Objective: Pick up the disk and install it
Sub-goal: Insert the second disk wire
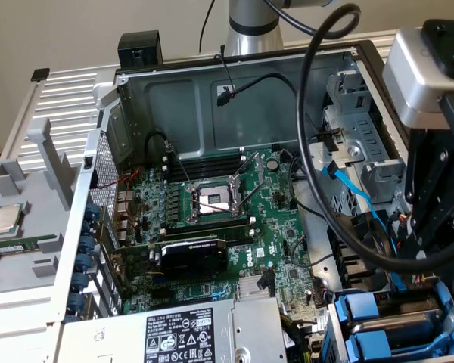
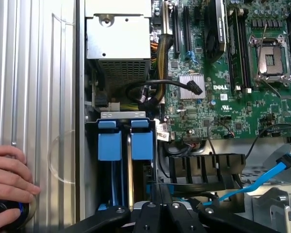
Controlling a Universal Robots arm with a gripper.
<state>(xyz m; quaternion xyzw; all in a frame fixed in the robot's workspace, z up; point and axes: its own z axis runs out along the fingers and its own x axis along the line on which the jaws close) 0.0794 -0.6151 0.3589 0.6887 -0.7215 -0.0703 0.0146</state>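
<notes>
One arm hangs at the exterior view's right over the open computer case point(image 1: 234, 98), its gripper point(image 1: 431, 227) above two blue carriers point(image 1: 378, 321) in the drive bay. In the wrist view the gripper point(image 2: 160, 213) is closed, empty, above those two carriers point(image 2: 126, 145); the disk is probably seated there. One hand point(image 2: 7, 187) rests outside the case.

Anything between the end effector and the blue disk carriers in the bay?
Nothing visible. The shut end effector hangs just beside the two blue disk carriers seated in the bay. The blue cable lies on its other side, and a person's hand rests outside the case.
</notes>
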